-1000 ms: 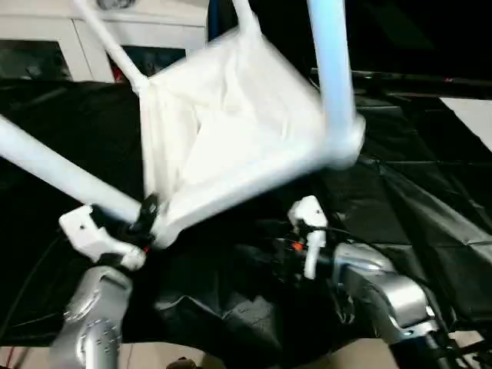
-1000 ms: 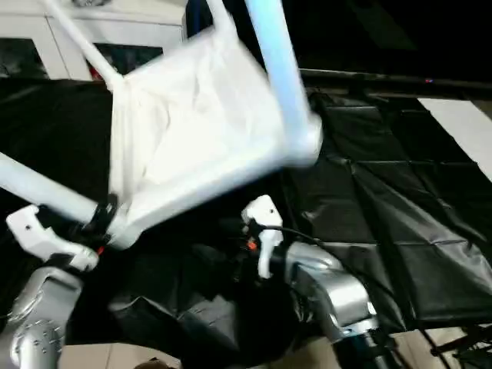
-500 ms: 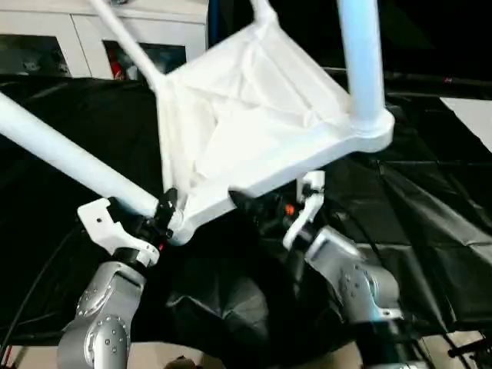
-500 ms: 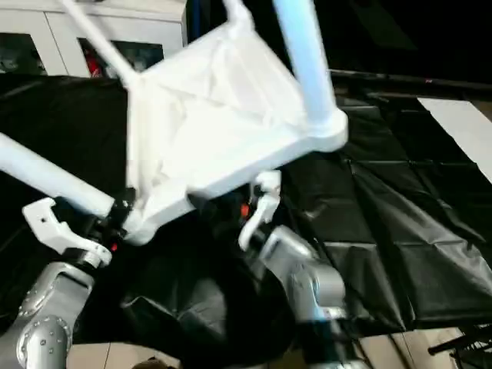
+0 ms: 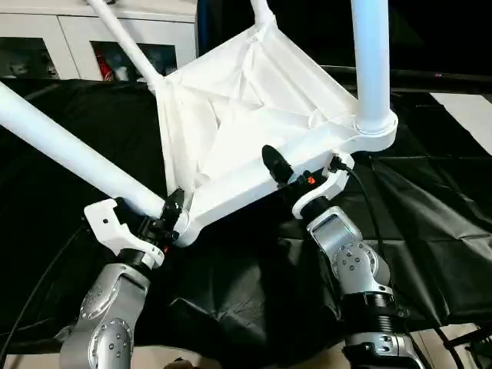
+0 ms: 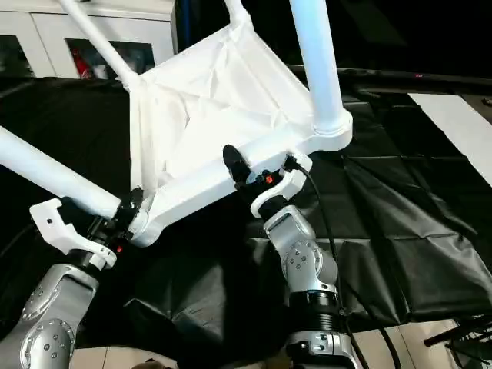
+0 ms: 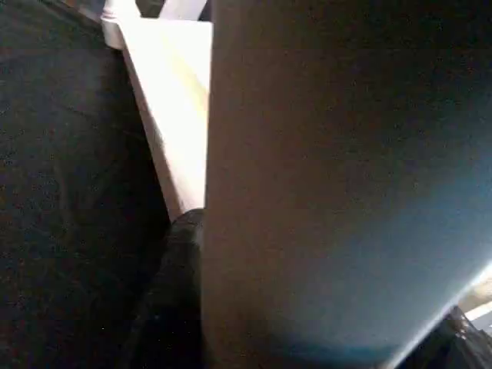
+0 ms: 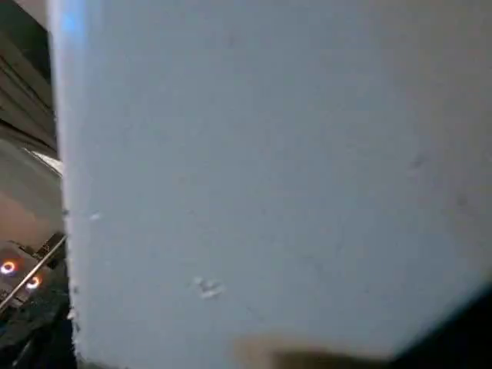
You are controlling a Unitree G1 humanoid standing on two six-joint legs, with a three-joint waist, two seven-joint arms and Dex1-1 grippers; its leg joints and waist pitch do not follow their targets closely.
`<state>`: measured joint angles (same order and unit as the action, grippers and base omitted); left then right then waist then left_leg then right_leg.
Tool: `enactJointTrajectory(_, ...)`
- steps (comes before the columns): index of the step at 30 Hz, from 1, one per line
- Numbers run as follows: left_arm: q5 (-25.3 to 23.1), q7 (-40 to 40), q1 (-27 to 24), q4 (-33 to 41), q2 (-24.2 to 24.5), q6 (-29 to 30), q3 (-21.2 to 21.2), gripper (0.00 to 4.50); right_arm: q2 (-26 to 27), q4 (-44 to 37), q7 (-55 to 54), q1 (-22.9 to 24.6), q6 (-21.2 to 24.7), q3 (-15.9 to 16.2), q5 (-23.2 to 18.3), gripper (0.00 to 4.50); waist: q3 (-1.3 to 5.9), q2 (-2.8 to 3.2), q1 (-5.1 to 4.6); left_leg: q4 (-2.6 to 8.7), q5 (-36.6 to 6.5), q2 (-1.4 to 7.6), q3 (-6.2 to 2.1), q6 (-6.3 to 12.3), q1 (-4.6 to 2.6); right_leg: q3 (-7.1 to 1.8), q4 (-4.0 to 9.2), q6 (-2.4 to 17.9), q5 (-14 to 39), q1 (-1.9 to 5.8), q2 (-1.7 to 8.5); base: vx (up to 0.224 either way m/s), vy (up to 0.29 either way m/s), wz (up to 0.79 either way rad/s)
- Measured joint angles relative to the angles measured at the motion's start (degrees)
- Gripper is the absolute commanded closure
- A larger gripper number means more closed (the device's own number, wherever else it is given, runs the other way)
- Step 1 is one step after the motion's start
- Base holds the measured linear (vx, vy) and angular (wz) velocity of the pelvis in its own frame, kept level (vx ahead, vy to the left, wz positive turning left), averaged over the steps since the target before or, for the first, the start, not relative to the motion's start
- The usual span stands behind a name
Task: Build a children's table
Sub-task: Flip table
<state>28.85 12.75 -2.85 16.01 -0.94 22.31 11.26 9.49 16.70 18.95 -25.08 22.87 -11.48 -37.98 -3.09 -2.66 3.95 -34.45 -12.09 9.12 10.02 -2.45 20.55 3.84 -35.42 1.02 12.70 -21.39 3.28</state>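
Since a second ago our right arm has swung up from low beside the table to its near edge, and the table itself sits steadier and sharper before us. We work over a black sheet (image 5: 430,223), creased into squares and bunched in folds under our forearms, which covers the whole surface; pale floor shows at its far right and at the bottom edge. Behind it, at the back left, stands a white cabinet (image 5: 69,42) with glass doors and small things on its shelves, and the rest of the room behind is dark. The children's table is lifted and tilted above the sheet, its tabletop (image 5: 246,123) turned with the ribbed underside towards us, and its legs stick out from the corner sockets: one leg (image 5: 69,154) runs up and out to the left above our left arm, another (image 5: 371,61) rises straight up at the right corner, and two more point away at the back. Our left gripper (image 5: 171,211) is clamped around the near-left leg just beside its socket. Our right gripper (image 5: 286,171) stands with its jaws spread wide at the tabletop's near rim, one black finger lying against the rim.
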Motion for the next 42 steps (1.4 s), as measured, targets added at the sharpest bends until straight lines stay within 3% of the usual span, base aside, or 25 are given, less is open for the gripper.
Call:
enactJointTrajectory(2,-0.3,0.0,0.0,0.0,0.0,-0.1,0.0,2.3,0.0,0.5,0.1,-0.3,0.0,0.0,0.0,0.72,0.0,0.0,-0.25,0.0,0.0,0.0,0.0,0.0,-0.01,0.0,0.0,0.0,0.0,0.01,0.0,0.0,0.0,0.0)
enactJointTrajectory(11,-1.6,0.0,-0.1,0.0,0.4,-0.6,-1.0,2.3,-0.2,2.5,0.4,-1.5,-0.6,-0.1,-0.4,1.34,-0.01,0.02,-0.74,0.0,0.0,0.01,0.01,-0.02,-0.01,-0.01,-0.07,0.0,0.0,-0.02,0.0,0.0,0.0,0.0)
enactJointTrajectory(13,-1.6,0.0,-0.1,0.0,0.4,-0.7,-1.0,2.3,-0.3,2.7,0.4,-1.8,-0.7,-0.1,-0.4,1.66,-0.01,0.02,-0.82,0.0,0.0,0.02,0.02,-0.04,-0.01,-0.01,-0.08,0.0,0.0,-0.03,0.0,0.0,0.0,0.0)
enactJointTrajectory(21,-2.9,0.1,0.2,-0.9,0.7,-1.0,-1.6,2.3,-0.4,5.2,-0.4,-2.6,-0.9,-0.7,-1.0,1.99,-0.05,0.08,-0.84,-0.02,0.1,0.02,0.02,-0.06,0.21,-0.01,-0.19,0.0,0.0,-0.26,0.0,0.0,0.0,0.0)
enactJointTrajectory(23,-2.9,0.2,0.5,-1.3,0.7,-1.2,-1.6,1.6,-0.5,5.2,-0.4,-2.7,-1.0,-0.7,-1.0,2.05,-0.05,0.08,-0.73,-0.03,0.2,0.02,0.02,0.01,0.42,-0.01,-0.31,0.0,0.0,-0.51,0.0,0.0,0.0,0.0)
enactJointTrajectory(26,0.2,2.2,0.0,-1.3,1.0,0.1,-1.4,1.56,-0.5,6.1,-0.7,-2.7,-1.2,-1.5,-0.9,2.07,-0.06,0.07,-0.57,-0.03,0.3,0.03,0.03,0.16,0.48,0.0,-0.38,0.0,0.0,-0.59,0.0,0.0,0.0,0.0)
enactJointTrajectory(27,1.4,3.5,-0.8,-1.0,2.0,0.8,-1.4,1.28,-0.5,6.8,-0.6,-2.7,-1.4,-1.8,-0.7,2.14,-0.09,0.08,-0.63,-0.03,0.3,0.03,0.04,0.1,0.52,-0.01,-0.39,0.1,0.0,-0.65,0.0,0.0,0.0,0.0)
enactJointTrajectory(30,3.0,7.3,-2.7,0.8,5.2,2.3,-1.5,1.06,-0.5,7.2,-0.5,-2.7,-2.3,-1.6,-0.5,2.21,-0.17,0.17,-0.7,-0.02,0.3,0.05,0.06,0.1,0.54,0.0,-0.52,0.2,0.0,-0.75,0.0,0.0,0.0,0.0)
enactJointTrajectory(36,1.7,14.7,-8.5,3.0,14.0,3.3,-3.4,0.59,-1.0,7.2,-1.3,-5.1,-3.5,-1.4,1.3,2.28,-0.21,0.13,-0.58,-0.03,0.4,0.09,0.07,0.04,0.51,0.01,-0.65,0.2,0.0,-0.77,-0.02,0.0,0.0,0.0)
enactJointTrajectory(42,0.5,15.7,-9.3,5.2,16.3,3.8,-5.1,0.07,-1.4,7.2,-2.5,-6.8,-5.0,-1.6,1.7,2.38,-0.23,0.05,0.03,-0.04,0.5,0.09,0.07,0.03,0.51,0.0,-0.68,0.2,0.0,-0.73,-0.02,0.0,0.0,0.0)
